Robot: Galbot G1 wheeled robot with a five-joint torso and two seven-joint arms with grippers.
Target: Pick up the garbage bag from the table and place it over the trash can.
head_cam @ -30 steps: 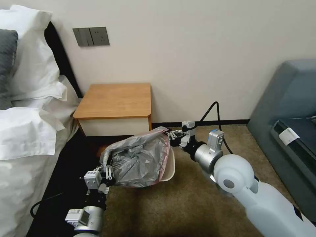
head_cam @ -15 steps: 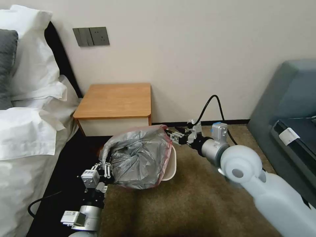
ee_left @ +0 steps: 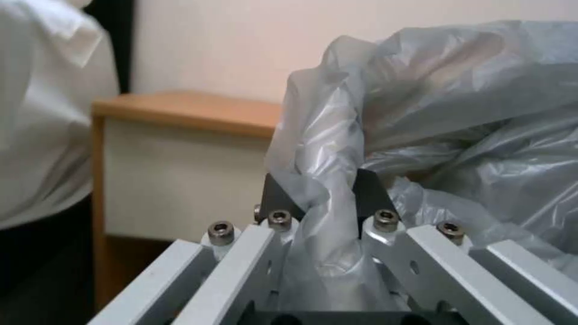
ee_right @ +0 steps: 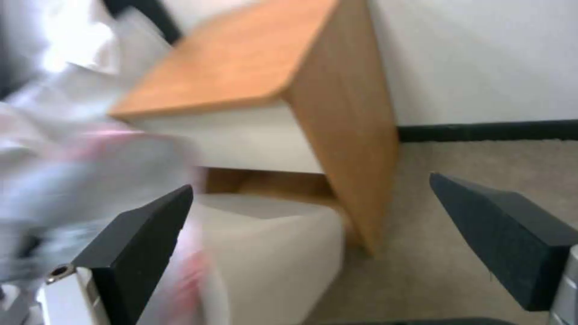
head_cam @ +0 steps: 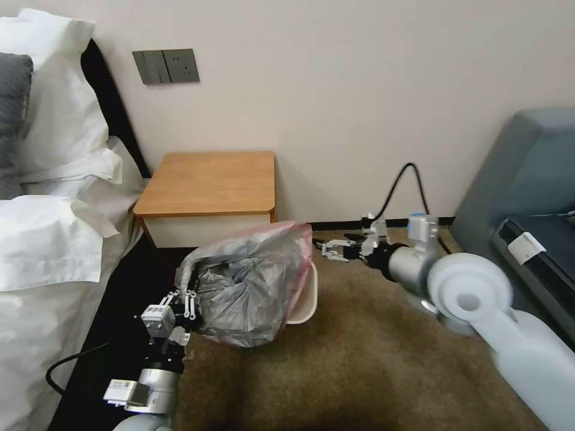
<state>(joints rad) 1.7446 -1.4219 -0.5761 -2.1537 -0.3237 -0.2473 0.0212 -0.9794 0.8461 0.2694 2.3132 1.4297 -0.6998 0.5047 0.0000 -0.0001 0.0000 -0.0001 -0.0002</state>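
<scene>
Over trash can [head_cam: 305, 299], garbage bag [head_cam: 251, 287] mouth rightward

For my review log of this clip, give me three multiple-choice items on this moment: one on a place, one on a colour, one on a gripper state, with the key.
1. Where is the bag?
A. flat on the table
B. draped on the bin
C. on the bed

2. What colour is the bag's rim?
A. pinkish-red
B. green
C. black

3. What is the right gripper doing?
A. clamping the bag
B. pressing on the table
C. open, clear of the bag

Key: 1 B, it hangs on the bin beside the table. 2 A, a pink edge runs along the bag's mouth. 3 C, its jaws stand apart, holding nothing, while the left gripper pinches the bag.
</scene>
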